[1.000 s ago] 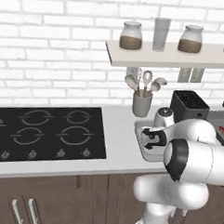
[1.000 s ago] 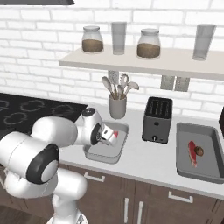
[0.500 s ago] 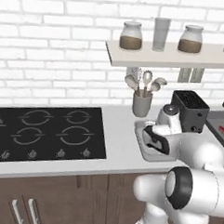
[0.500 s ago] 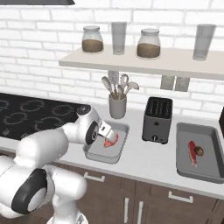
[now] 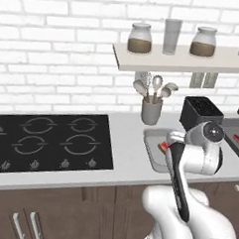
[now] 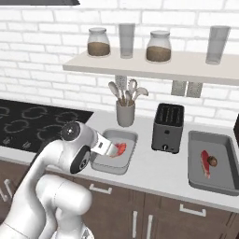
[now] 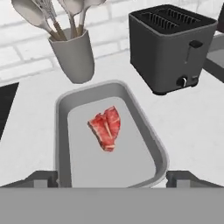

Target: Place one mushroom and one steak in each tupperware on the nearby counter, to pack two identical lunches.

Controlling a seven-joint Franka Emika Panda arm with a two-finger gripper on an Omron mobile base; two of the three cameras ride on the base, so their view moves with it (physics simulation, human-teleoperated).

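I note one flat red-pink raw steak with whitish marbling (image 7: pixel 106 128) lying loose on the floor of the near shallow light-grey rectangular tupperware tray (image 7: pixel 151 144), a little toward its far half, touching no wall. In the right base view the same steak (image 6: pixel 120 150) shows beside the gripper (image 6: pixel 112 152). The jaws stand wide open and hold nothing; in the hand view their dark tips sit at either side of the tray's near end, apart from the meat.

The second light-grey tray (image 6: pixel 196 175) sits well to the right on the long light-grey surface (image 6: pixel 158 175). It holds the other red steak (image 6: pixel 205 164) with a small dark-brown mushroom (image 6: pixel 213 161) touching its right side. I cannot find the other mushroom.

Between the two trays stands a black two-slot toaster (image 6: pixel 168 127). Behind the near tray is a grey utensil cup with spoons (image 6: pixel 125 112). The inset black cooktop (image 5: pixel 46 142) lies further left. Above, a pale wall shelf (image 6: pixel 154 67) carries two brown-filled glass jars (image 6: pixel 98 43) and clear tumblers.
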